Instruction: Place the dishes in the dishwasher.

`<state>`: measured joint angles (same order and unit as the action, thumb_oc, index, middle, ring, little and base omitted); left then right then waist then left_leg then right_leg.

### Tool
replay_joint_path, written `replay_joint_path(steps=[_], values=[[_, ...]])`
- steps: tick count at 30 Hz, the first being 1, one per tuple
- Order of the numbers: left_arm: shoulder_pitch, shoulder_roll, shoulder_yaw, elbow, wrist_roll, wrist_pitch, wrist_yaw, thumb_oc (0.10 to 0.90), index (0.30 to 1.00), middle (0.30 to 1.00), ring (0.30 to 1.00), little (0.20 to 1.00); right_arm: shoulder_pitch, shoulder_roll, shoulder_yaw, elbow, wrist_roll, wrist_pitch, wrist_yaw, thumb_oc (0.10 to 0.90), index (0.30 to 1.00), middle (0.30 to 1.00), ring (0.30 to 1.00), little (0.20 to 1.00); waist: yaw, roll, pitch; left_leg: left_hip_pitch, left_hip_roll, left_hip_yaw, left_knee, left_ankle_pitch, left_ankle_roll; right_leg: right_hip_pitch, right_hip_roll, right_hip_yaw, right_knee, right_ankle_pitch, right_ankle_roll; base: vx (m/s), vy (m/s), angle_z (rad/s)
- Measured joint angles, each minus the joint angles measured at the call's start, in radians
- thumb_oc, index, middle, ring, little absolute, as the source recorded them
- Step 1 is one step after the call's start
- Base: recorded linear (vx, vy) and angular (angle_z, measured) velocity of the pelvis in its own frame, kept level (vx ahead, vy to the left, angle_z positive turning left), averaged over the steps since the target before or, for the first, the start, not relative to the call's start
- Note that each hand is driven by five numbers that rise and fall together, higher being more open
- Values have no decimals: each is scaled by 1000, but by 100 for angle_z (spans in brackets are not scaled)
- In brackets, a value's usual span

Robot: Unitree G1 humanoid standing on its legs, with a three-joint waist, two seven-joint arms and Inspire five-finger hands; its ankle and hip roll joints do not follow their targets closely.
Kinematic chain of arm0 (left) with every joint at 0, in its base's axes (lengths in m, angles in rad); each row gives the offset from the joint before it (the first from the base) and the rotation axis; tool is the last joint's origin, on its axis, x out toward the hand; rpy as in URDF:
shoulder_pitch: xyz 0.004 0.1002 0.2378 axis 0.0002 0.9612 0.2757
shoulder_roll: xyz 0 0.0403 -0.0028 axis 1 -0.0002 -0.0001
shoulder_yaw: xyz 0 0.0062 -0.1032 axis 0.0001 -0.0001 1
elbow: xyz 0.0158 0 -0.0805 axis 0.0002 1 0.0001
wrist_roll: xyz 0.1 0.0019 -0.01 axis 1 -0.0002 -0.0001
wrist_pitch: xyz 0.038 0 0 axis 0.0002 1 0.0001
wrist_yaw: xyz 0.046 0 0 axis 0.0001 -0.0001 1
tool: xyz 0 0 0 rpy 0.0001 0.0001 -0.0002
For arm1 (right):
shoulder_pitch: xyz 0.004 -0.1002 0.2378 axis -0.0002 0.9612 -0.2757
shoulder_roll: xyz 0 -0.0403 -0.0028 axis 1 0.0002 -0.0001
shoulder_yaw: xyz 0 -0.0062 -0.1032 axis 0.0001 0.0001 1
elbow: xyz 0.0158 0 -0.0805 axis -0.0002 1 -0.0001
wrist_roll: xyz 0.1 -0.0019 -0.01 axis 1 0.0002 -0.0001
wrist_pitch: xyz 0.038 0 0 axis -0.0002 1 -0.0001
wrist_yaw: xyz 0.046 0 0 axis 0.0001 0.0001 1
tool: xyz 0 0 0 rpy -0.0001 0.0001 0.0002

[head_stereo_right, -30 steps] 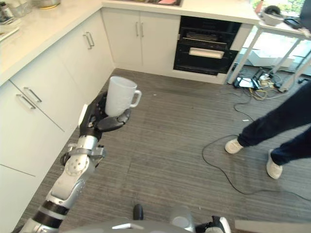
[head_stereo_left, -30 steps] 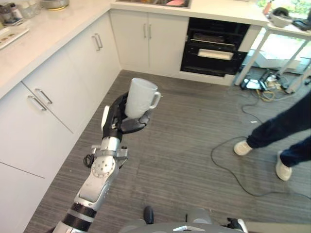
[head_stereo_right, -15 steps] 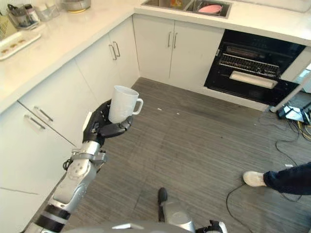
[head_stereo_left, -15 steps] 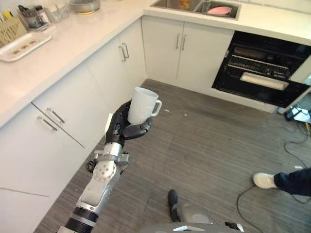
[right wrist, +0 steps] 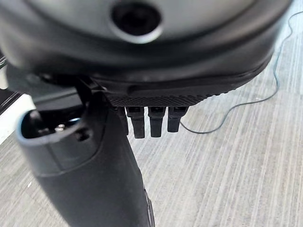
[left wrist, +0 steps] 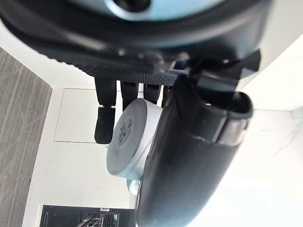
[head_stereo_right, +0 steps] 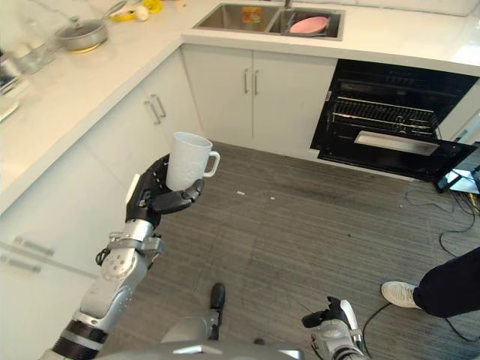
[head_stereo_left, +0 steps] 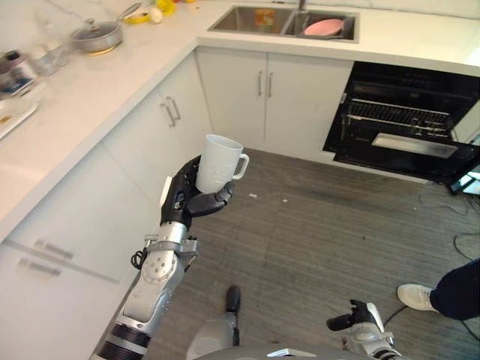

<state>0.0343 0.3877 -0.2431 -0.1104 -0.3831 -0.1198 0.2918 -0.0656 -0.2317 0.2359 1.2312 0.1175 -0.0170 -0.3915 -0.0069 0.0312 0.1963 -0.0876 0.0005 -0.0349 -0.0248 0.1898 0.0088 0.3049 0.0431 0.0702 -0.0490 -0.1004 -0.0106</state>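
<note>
White mug [head_stereo_left: 219, 163] was plain, glossy ceramic, cylindrical w/ slight taper toward the base, one loop handle. It stood upright, long axis vertical, open mouth up; handle stuck out toward the robot's right, i.e. toward the dishwasher side of the room. In left wrist view the flat round base [left wrist: 127, 142] faced the camera, w/ small print on it, not legible.

Left hand [head_stereo_left: 189, 199] gripped the mug: dark fingers curled round the lower body, thumb wrapped on the near side, so mug sat cupped at the base. Mug was held in mid-air over the floor, just beside the white lower cabinets [head_stereo_left: 161, 127], well apart from the dishwasher.

Right hand [right wrist: 150, 120] showed in its own wrist view, fingers hanging straight & relaxed, holding nothing, over the floor; its tip also low in the eye views [head_stereo_left: 358, 313].

Dishwasher [head_stereo_left: 401, 120] was a black built-in unit, door dropped open, wire rack visible inside. Floor [head_stereo_left: 315, 232] was grey, wood-grain striped planks. Countertop [head_stereo_left: 90, 82] was smooth, white, L-shaped, w/ a steel sink [head_stereo_left: 281, 19] holding a pink plate [head_stereo_left: 324, 27], & a lidded metal pan [head_stereo_left: 97, 35] further left. A person's dark trouser leg & white shoe [head_stereo_left: 416, 296] stood at far right.
</note>
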Motion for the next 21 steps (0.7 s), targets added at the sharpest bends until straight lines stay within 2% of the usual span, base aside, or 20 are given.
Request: replay_joint_path(steps=[4,5,6,7,8,9,10,11,12,13,14,15,16,17,19,20,21], values=[[0,0,0,0,0,0,0,400,300,300,300,300,0,0,0,0,0,0,0,800,900,900,900,900,0,0,0,0,0,0,0,0,0,0,0,0,0,0,0,29,30,-4],[-63,19,-24,-3,0,3,-5,400,300,300,300,300,53,52,-21,-20,0,7,0,800,900,900,900,900,-38,-31,-18,103,-55,3,-63,-44,63,-127,-118,-97,250,-120,98,115,119,-16],[-63,19,-24,-3,0,3,-5,400,300,300,300,300,53,52,-21,-20,0,7,0,800,900,900,900,900,-38,-31,-18,103,-55,3,-63,-44,63,-127,-118,-97,250,-120,98,484,300,-9],[-93,53,-21,-5,3,5,8,400,300,300,300,300,58,64,-20,-28,0,4,2,800,900,900,900,900,-39,-48,-7,153,-79,6,-27,-113,83,-217,-171,-72,379,-51,205,532,107,-6],[-92,69,-21,-5,3,7,7,400,300,300,300,300,59,66,-18,-40,0,3,1,800,900,900,900,900,-32,-58,-1,169,-85,21,-1,-130,85,-237,-179,-60,463,-61,215,607,63,-43],[-73,88,4,-26,18,10,12,400,300,300,300,300,50,68,4,-47,-11,-6,4,800,900,900,900,900,-38,-54,14,172,-103,48,69,-238,85,-372,-206,-56,726,-22,271,309,-172,-78],[-52,100,31,-23,51,3,12,400,300,300,300,300,25,38,2,-52,-39,-21,15,800,900,900,900,900,-60,-41,23,173,-67,103,97,-255,93,-496,-221,-153,828,-60,225,194,-140,-77],[-39,106,31,-23,62,5,7,400,300,300,300,300,26,36,2,-45,-46,-15,17,800,900,900,900,900,-68,-33,10,182,-61,116,94,-262,87,-514,-205,-188,695,-75,187,173,-140,-46],[-24,131,28,-63,90,0,-17,400,300,300,300,300,44,47,1,-21,-57,9,24,800,900,900,900,900,-69,-53,-13,194,-74,135,78,-259,85,-556,-178,-236,513,-72,113,172,-159,-19],[-11,125,28,-85,99,-4,-17,400,300,300,300,300,54,54,1,-13,-58,22,38,800,900,900,900,900,-61,-62,-19,194,-75,135,81,-266,85,-568,-157,-239,506,-78,94,162,-154,-10],[-6,119,23,-96,101,-5,-18,400,300,300,300,300,65,60,0,-5,-58,30,39,800,900,900,900,900,-54,-72,-27,191,-72,131,85,-279,72,-568,-136,-239,513,-82,88,138,-157,-5],[1,117,21,-99,103,-6,-19,400,300,300,300,300,77,70,-1,0,-57,37,44,800,900,900,900,900,-43,-68,-30,179,-64,131,118,-303,49,-554,-110,-249,545,-98,62,114,-130,-11],[13,120,22,-95,103,-3,-17,400,300,300,300,300,80,68,-6,5,-57,38,49,800,900,900,900,900,-38,-70,-31,175,-59,134,167,-322,30,-500,-96,-252,490,-96,37,109,-103,-7],[17,130,26,-89,102,-1,-15,400,300,300,300,300,81,76,-6,9,-57,37,49,800,900,900,900,900,-36,-99,-26,139,-69,132,280,-338,6,-416,-96,-247,384,-49,-36,127,-67,-4],[23,110,15,-52,99,4,-18,400,300,300,300,300,80,73,2,30,-57,30,47,800,900,900,900,900,-28,-98,-16,33,-32,119,570,-362,-33,-312,-75,-246,278,-3,-56,142,-13,-9],[26,108,9,-52,99,4,-19,400,300,300,300,300,82,69,2,29,-57,27,43,800,900,900,900,900,-23,-92,-18,9,-7,108,589,-374,-50,-282,-61,-245,248,-1,-59,178,28,-10],[20,101,6,-52,99,1,-19,400,300,300,300,300,81,65,1,29,-56,25,38,800,900,900,900,900,-20,-85,-20,-19,17,106,552,-370,-54,-262,-48,-246,221,-9,-57,214,67,1]])
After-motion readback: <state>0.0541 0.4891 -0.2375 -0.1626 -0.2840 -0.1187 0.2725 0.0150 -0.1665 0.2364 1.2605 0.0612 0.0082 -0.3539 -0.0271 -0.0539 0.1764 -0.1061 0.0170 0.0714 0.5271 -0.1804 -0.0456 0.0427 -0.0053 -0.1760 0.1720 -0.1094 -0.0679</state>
